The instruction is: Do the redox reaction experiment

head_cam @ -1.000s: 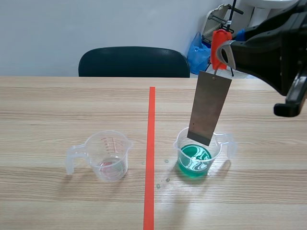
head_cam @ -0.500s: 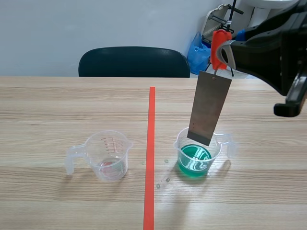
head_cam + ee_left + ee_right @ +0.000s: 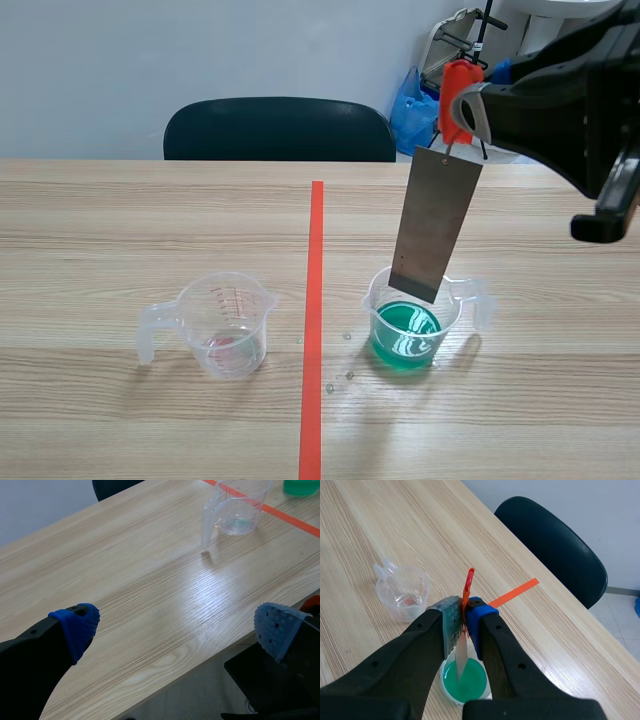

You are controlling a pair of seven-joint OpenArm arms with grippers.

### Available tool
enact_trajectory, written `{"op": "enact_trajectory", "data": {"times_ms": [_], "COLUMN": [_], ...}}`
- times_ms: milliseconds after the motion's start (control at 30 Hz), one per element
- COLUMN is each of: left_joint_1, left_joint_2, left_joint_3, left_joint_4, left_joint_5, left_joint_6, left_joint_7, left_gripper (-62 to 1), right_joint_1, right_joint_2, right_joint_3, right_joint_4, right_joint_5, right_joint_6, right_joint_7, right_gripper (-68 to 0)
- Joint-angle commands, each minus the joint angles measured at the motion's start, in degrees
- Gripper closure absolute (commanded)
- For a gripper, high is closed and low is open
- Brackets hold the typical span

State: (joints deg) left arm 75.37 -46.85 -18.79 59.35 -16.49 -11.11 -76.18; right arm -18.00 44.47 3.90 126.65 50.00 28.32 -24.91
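Metal plate [image 3: 434, 225] near-vertical (lower end over beaker [image 3: 452, 315])

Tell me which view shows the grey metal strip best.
Scene view: the flat grey metal strip hangs full-face from the red clip over the clear cup of green liquid. Right wrist view sees it only edge-on; left wrist view misses it.

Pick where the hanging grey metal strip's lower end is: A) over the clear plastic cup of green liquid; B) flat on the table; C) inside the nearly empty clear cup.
A: the grey metal strip, held by the right end effector through an orange-red clip, hangs with its tip over the clear plastic cup of green liquid.
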Motion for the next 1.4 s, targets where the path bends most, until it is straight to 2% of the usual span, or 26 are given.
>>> {"op": "enact_trajectory", "data": {"times_ms": [0,1033,1367], "left_joint_1": [0.07,0.07,0.07], "left_joint_2": [0.15,0.15,0.13], "left_joint_3": [-0.26,-0.26,-0.26], "left_joint_4": [0.59,0.59,0.59], "left_joint_5": [-0.37,-0.39,-0.39], "left_joint_6": [-0.11,-0.13,-0.13], "left_joint_7": [-0.96,-1.46,-1.42], "left_gripper": [-62.3,-62.3,-62.3], "right_joint_1": [0.57,0.74,3.08], "right_joint_2": [0.76,0.76,0.76], "right_joint_3": [0.7,0.7,-0.68], "right_joint_4": [0.26,0.26,0.26], "right_joint_5": [0.44,0.44,0.9], "right_joint_6": [-0.17,-0.17,0.07], "right_joint_7": [1.25,1.25,1.64], "right_gripper": [-0.8,-0.8,-0.8]}}
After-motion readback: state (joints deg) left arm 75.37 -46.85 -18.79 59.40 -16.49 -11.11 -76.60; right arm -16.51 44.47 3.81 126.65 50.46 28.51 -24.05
